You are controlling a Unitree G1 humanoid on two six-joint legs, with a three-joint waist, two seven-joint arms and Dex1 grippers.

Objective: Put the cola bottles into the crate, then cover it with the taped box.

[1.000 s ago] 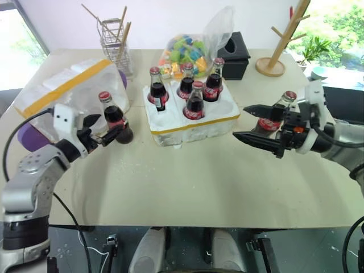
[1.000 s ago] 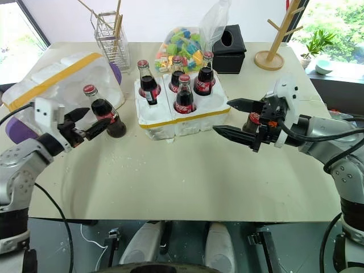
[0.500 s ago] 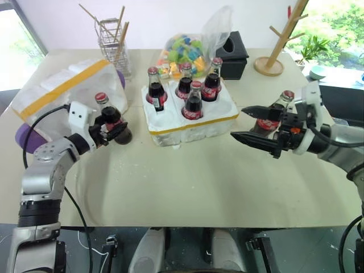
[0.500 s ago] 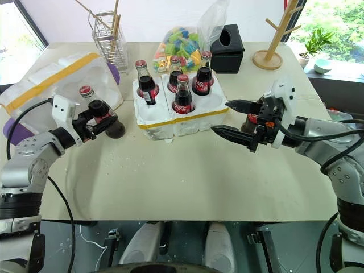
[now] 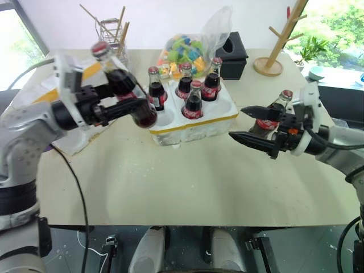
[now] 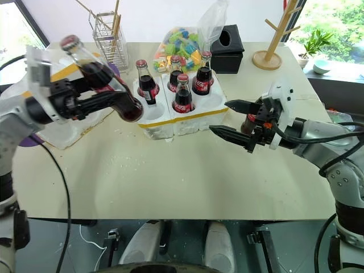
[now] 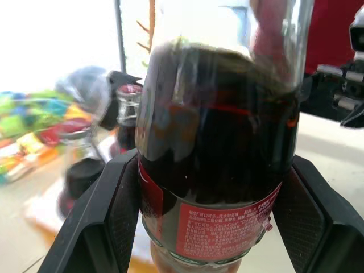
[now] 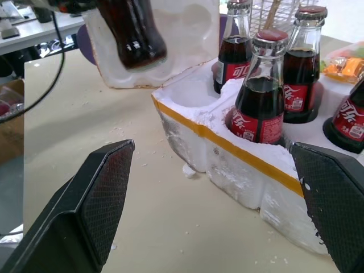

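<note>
- The right gripper (image 5: 245,129) hovers over the right side of the table (image 5: 187,182), fingers spread wide and empty, with one cola bottle (image 5: 272,116) standing on the tabletop just behind them.
- The left gripper (image 6: 116,98) holds a second cola bottle (image 6: 102,77) aloft at left, fingers clamped on its lower body, the bottle leaning with its cap away from the crate (image 5: 196,122).
- Judgement: so tilted, its base could catch a well's foam rim, crumbling it or tipping the bottle.
- Four cola bottles stand in the crate at mid-table; the two wells left vacant are the near ones, at left and right.
- The seated bottle (image 5: 156,91) just behind the near-left well stands closest to the carried one; a wide swing could knock it.
- The taped box (image 5: 62,85) lies at far left, behind the left arm, well clear of the crate.
- Farther back stand a wire rack (image 5: 114,37), a bag of coloured pieces (image 5: 190,48), a black tissue box (image 5: 233,54) and a wooden mug tree (image 5: 278,45), none blocking the wells.
</note>
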